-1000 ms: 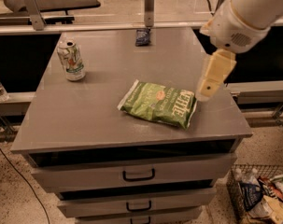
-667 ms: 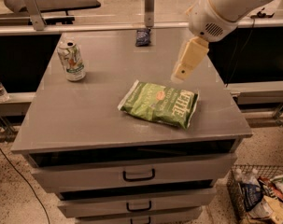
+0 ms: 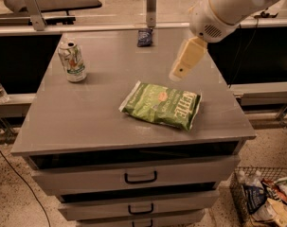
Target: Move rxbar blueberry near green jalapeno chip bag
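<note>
The rxbar blueberry [image 3: 144, 37] is a small dark blue wrapper lying at the far edge of the grey tabletop [image 3: 86, 112]. The green jalapeno chip bag [image 3: 162, 104] lies flat right of the middle, with its white lettering up. My gripper [image 3: 177, 74] hangs from the white arm at the upper right, above the table just behind the chip bag. It is well short of the bar and to the bar's right. It holds nothing.
A white-green drink can [image 3: 72, 61] stands at the table's left rear. An upright metal post [image 3: 151, 6] stands just behind the bar. Drawers with handles [image 3: 140, 178] are below the tabletop. A wire basket of trash [image 3: 268, 197] sits on the floor at the right.
My gripper has moved left and toward the far side of the table, from the chip bag's right end to just behind the bag. The bar, bag and can have not moved.
</note>
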`<move>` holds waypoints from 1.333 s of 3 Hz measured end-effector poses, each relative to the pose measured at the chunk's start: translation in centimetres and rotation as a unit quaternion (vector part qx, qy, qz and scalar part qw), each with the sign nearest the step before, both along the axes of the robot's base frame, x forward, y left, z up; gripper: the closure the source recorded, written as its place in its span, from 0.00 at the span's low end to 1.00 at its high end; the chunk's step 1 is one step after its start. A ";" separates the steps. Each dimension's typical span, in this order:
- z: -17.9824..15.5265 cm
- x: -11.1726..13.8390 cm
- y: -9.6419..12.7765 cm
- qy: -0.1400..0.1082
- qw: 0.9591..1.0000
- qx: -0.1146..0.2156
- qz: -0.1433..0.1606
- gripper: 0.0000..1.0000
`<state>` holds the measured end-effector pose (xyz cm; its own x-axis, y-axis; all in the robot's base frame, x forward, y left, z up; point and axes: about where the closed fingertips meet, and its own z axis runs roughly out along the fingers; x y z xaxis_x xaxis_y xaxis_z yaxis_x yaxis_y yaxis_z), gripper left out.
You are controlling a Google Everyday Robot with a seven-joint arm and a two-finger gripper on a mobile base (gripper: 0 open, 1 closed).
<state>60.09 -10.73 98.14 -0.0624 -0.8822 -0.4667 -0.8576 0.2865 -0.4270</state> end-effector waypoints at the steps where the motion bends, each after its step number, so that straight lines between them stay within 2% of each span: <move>1: -0.6 5.2 0.4 -0.041 0.996 0.050 -0.061 0.00; 2: -0.1 10.0 0.5 -0.068 0.986 0.099 -0.114 0.00; 3: -0.1 15.1 1.0 -0.072 0.972 0.150 -0.165 0.00; 4: -0.7 20.2 2.3 -0.065 0.956 0.206 -0.201 0.00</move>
